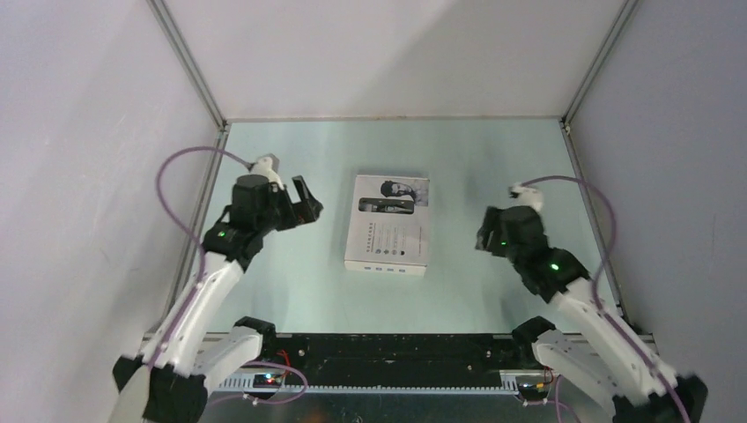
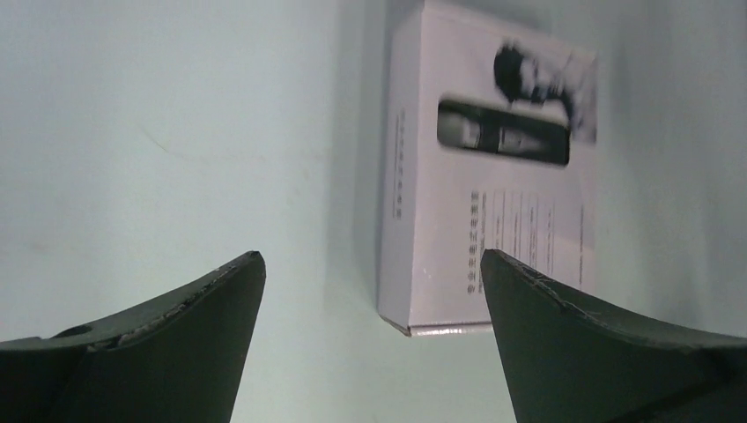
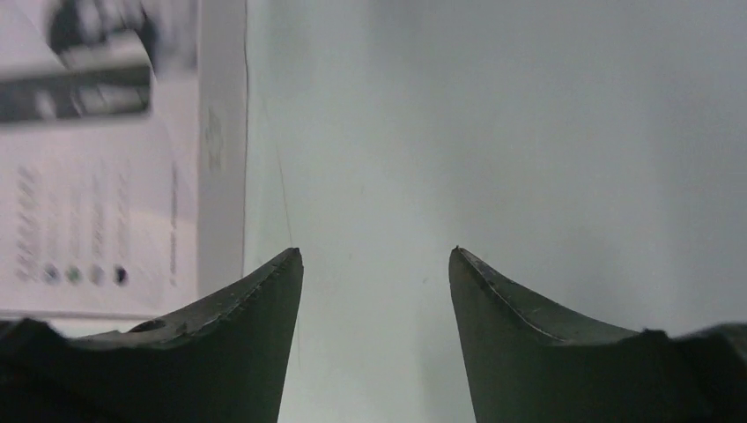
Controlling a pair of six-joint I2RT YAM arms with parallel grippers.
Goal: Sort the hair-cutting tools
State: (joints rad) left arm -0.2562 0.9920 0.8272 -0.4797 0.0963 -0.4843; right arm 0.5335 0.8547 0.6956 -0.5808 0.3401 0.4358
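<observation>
No loose hair clipper or black accessory shows in any view. A closed white box (image 1: 388,225) with a printed man's face lies flat at the table's middle. A dark clipper shape (image 2: 502,134) shows on its lid. The box also shows in the left wrist view (image 2: 440,220) and the right wrist view (image 3: 106,176). My left gripper (image 1: 304,201) hovers left of the box, open and empty, and shows in its wrist view (image 2: 370,256) with the box's near left corner between its fingers. My right gripper (image 1: 483,236) hovers right of the box, open and empty (image 3: 375,250), over bare table.
The pale green table (image 1: 291,282) is enclosed by white walls on the left, back and right, with metal corner posts (image 1: 189,62). A black rail (image 1: 388,348) runs along the near edge between the arm bases.
</observation>
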